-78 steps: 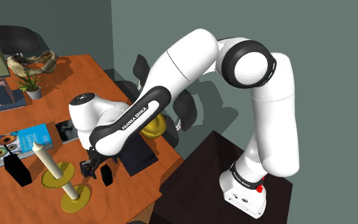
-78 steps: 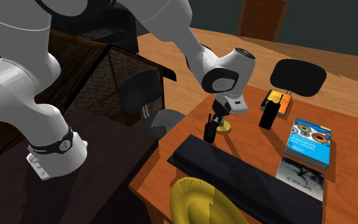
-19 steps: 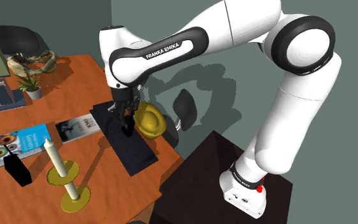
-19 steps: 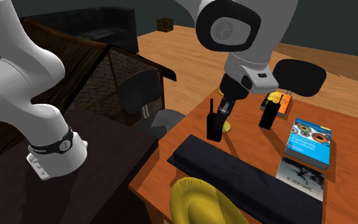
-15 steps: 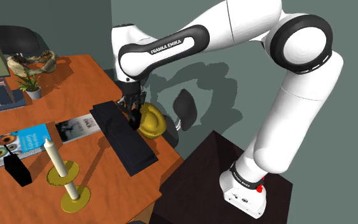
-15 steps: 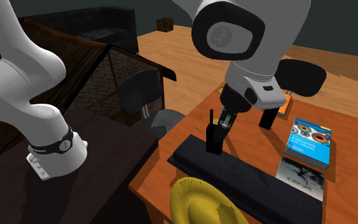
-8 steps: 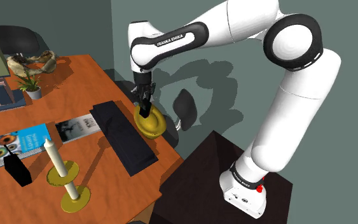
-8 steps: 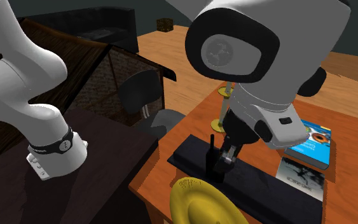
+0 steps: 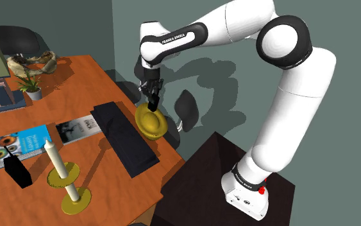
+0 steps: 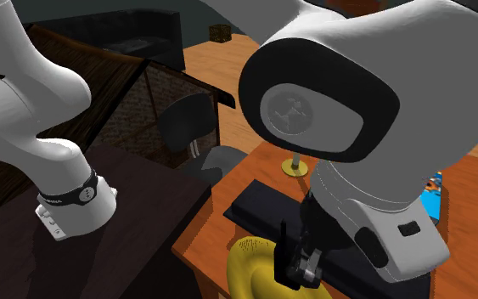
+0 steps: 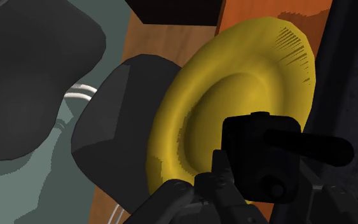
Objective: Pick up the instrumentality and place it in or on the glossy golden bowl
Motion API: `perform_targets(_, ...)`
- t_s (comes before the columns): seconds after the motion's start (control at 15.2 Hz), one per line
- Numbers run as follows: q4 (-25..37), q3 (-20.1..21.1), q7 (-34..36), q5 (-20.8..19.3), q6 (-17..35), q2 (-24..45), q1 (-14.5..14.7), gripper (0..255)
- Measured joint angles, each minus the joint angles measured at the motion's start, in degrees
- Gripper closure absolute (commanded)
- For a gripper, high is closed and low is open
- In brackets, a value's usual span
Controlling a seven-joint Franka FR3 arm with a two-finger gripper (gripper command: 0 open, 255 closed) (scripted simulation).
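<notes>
A small black handset with a thin antenna (image 11: 264,158) sits clasped between my black fingers (image 11: 174,198). My gripper (image 9: 152,101) is shut on it and hangs just above the glossy yellow-gold bowl (image 9: 151,122) at the table's edge. In the second exterior view the handset (image 10: 283,253) stands upright over the bowl (image 10: 250,268), with the gripper (image 10: 300,265) beside it under the big white wrist. In the wrist view the bowl (image 11: 234,89) lies straight ahead of the gripper (image 11: 260,194). The handset hangs apart from the bowl's surface.
A long black slab (image 9: 124,138) lies beside the bowl on the orange wooden table (image 9: 76,77). A candle on a gold base (image 9: 61,172), a black box (image 9: 17,172), books (image 9: 12,146) and a potted plant (image 9: 31,86) stand further off. A dark chair (image 9: 185,109) stands past the table's edge.
The arm has swung the held handset from over the black slab across to above the bowl, towards the shoulder view's right. The grip has stayed shut.
</notes>
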Motion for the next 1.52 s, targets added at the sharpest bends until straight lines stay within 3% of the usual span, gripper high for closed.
perform_targets(0.73, -2.8, -0.4, 0.6, -1.1, 7.1, 4.4, 0.2, 255)
perform_targets(1.12, -3.0, -0.5, 0.6, -1.2, 7.8, 4.8, 0.2, 255)
perform_targets(1.19, -3.0, -0.5, 0.6, -1.2, 7.8, 4.8, 0.2, 0)
perform_targets(1.52, -3.0, -0.5, 0.6, -1.2, 7.8, 4.9, 0.2, 0)
